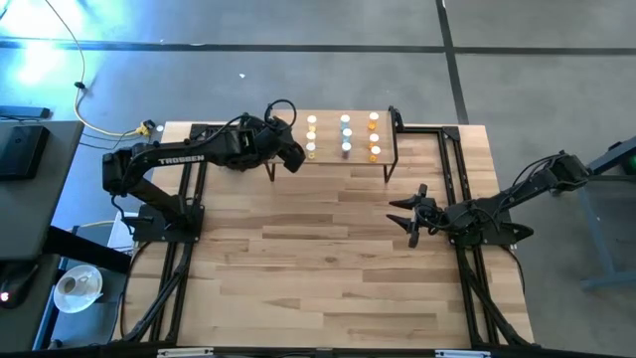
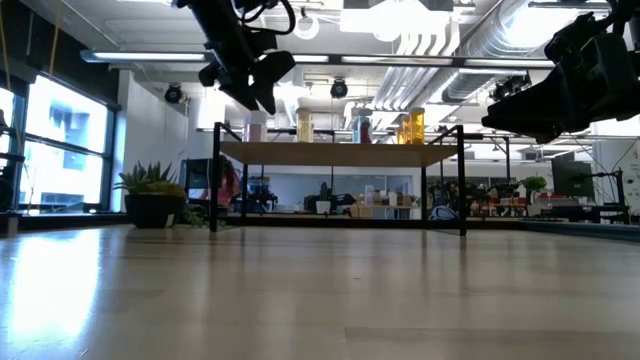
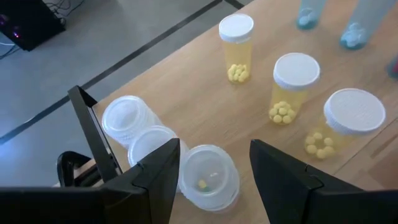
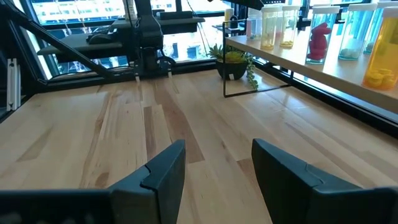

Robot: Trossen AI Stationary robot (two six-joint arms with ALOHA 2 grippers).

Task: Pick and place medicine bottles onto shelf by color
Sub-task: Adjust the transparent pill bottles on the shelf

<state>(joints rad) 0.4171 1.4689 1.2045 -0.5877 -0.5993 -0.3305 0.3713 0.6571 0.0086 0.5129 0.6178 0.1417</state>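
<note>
Medicine bottles (image 1: 344, 135): white-capped, standing in rows on the shelf (image 1: 388, 149) at the tabletop's (image 1: 318, 268) far edge.
Colours: clear trio (image 3: 163, 146) touching each other; yellow trio (image 3: 292, 84) beside; blue further along; orange at the end.
Nearby: potted plant (image 2: 152, 195) beyond the shelf's left legs.
Left end effector (image 3: 211, 168): fingers spread, above a clear bottle, holding nothing.
Right end effector (image 1: 410, 214): spread, empty, low over bare tabletop, well apart from shelf.

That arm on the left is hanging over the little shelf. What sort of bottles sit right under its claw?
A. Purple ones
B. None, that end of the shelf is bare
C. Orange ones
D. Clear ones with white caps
D: the left wrist view shows the left gripper open above three clear bottles, with yellow bottles beside them on the shelf.
</note>
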